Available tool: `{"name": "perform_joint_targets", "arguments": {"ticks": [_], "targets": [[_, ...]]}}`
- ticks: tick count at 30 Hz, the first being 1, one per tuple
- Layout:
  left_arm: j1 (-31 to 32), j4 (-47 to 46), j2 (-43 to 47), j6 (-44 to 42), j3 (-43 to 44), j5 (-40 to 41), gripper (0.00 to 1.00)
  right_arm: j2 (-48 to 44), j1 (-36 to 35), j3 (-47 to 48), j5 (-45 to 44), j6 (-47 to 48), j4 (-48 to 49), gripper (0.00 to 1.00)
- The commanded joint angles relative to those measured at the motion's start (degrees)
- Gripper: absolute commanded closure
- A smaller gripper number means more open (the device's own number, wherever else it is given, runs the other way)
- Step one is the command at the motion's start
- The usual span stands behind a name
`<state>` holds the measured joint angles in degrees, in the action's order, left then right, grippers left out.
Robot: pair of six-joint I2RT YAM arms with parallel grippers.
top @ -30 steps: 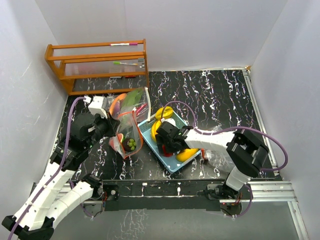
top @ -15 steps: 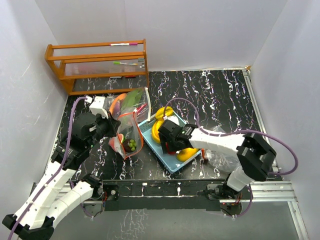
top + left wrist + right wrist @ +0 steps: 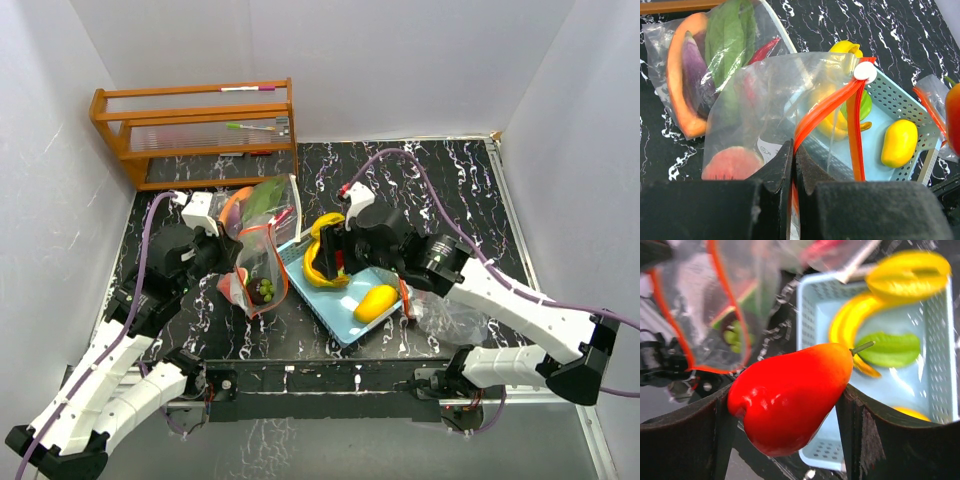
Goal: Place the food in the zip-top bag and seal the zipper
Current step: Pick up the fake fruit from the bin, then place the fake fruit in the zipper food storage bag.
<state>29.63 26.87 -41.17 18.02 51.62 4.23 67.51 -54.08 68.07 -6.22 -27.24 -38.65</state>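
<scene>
Mango (image 3: 375,301) lies nearest you, in the near corner of the blue basket (image 3: 345,325), not yet picked. Just beyond it, your right gripper (image 3: 786,405) is clamped on a glossy red fruit (image 3: 800,375), one finger on each flank, gripped across its fat middle so that it should not roll out. It hangs above the basket's left edge, with the bag's mouth above and to the left in the wrist view, so the next step looks like a short carry across and a drop. Bananas (image 3: 325,262) and a green piece (image 3: 890,347) wait in the basket behind it.

Across from that, your left gripper (image 3: 792,162) is pinched shut on the orange zipper strip (image 3: 825,107) of the open bag (image 3: 765,100). Holding that lip up appears to be what props the mouth wide; let go and it would probably slump shut. A watermelon slice (image 3: 732,162) and a small green piece (image 3: 264,290) already lie inside. The white slider (image 3: 865,71) sits at the strip's far end, so the zipper is not yet sealed.

Farther back, a second bag (image 3: 255,200) lies flat on the table with an aubergine (image 3: 695,65) in it. At the far wall stands a wooden rack (image 3: 195,130).
</scene>
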Motion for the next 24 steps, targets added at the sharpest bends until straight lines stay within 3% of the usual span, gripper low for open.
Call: {"name": "perform_joint_targets", "arguments": {"ticks": [1, 11, 17, 24], "targets": [[0.15, -1.13, -0.01, -0.27, 0.94, -0.33, 1.0, 3.39, -0.03, 5.49, 10.54, 7.03, 10.05, 0.5], [0.13, -0.86, 0.71, 0.17, -0.01, -1.24, 1.0, 12.82, -0.1, 10.95, 27.45, 7.81, 22.83, 0.51], [0.15, -1.26, 0.66, 0.21, -0.25, -1.54, 1.0, 12.85, -0.4, 9.89, 36.77, 6.42, 29.57, 0.51], [0.1, -1.79, 0.72, 0.62, -0.36, -2.24, 1.0, 16.33, -0.58, 10.56, 36.99, 5.47, 31.52, 0.51]]}}
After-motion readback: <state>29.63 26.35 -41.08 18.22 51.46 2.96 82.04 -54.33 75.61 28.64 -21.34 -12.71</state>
